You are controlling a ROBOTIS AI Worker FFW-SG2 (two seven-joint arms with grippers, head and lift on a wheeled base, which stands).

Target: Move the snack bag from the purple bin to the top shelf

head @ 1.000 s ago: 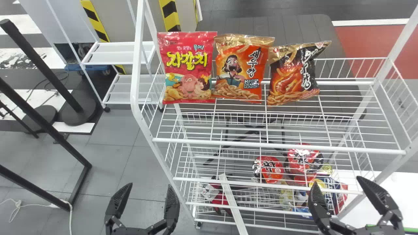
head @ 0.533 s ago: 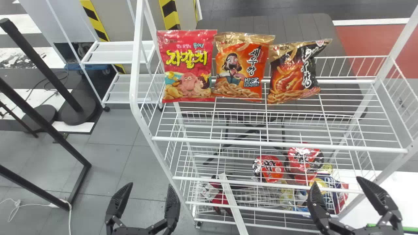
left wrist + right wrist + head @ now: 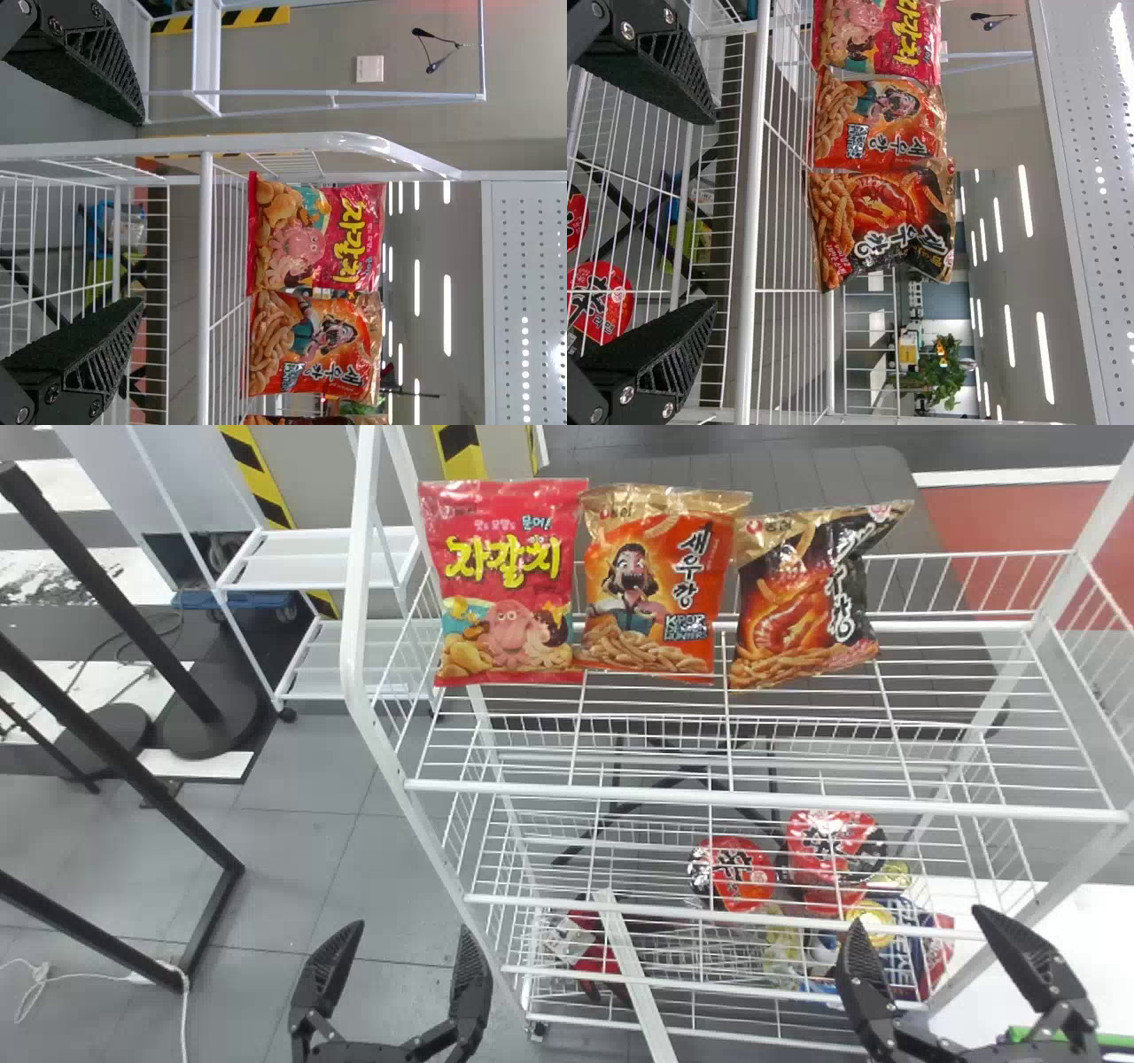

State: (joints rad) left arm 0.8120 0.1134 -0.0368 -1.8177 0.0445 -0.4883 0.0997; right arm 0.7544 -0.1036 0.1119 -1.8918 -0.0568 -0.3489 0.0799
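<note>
Plant (image 3: 945, 376) beyond 3 bags (image 3: 877, 217), right wrist view.

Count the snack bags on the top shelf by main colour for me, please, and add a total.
Red snack bag with the octopus picture: 1
Orange snack bag: 1
Black-and-orange snack bag: 1
Total on the top shelf: 3
</note>
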